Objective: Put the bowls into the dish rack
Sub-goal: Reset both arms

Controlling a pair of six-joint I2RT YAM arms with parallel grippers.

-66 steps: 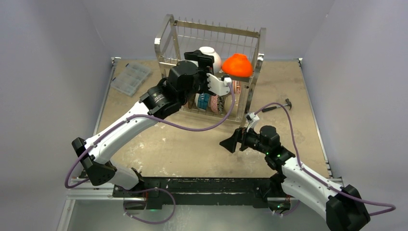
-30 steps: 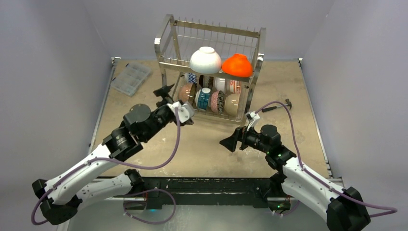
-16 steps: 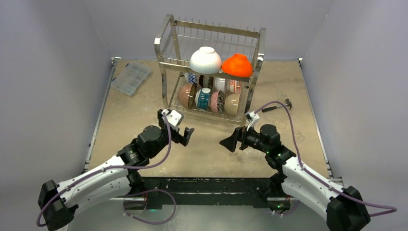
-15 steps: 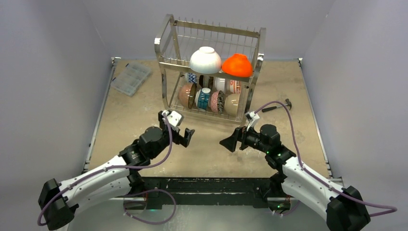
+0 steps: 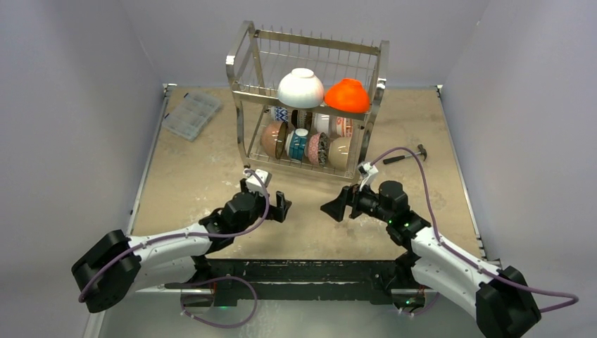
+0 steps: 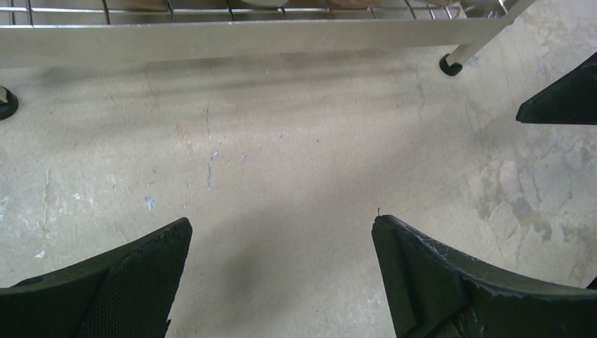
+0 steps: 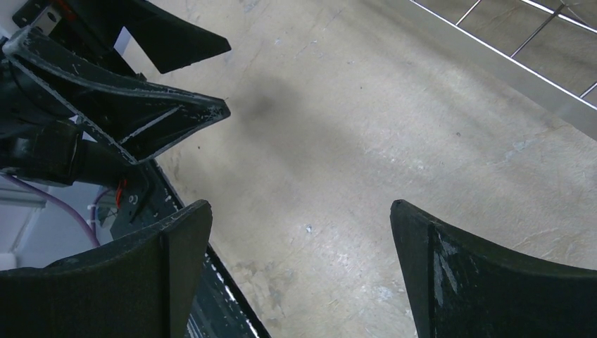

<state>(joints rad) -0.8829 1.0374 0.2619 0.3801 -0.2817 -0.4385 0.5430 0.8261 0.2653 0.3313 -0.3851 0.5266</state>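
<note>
The steel dish rack point(image 5: 243, 105) stands at the back of the table. A white bowl point(image 5: 300, 88) and an orange-red bowl point(image 5: 347, 95) lie upside down on its upper tier. Several patterned and brown bowls point(image 5: 308, 146) stand on edge in the lower tier. My left gripper point(image 5: 280, 206) is low over the bare table in front of the rack, open and empty. In the left wrist view the gripper point(image 6: 281, 224) faces the rack's bottom rail point(image 6: 246, 42). My right gripper point(image 5: 334, 206) points left toward it, open and empty point(image 7: 301, 205).
A clear plastic compartment box point(image 5: 191, 115) lies at the back left. A small hammer point(image 5: 408, 156) lies right of the rack, by the right arm's cable. The black base rail point(image 5: 303, 271) runs along the near edge. Grey walls close in on three sides.
My left arm has drawn back from the rack's upper tier, leaving the white bowl there, and has come down low near the front of the table. The right arm has stayed put.
</note>
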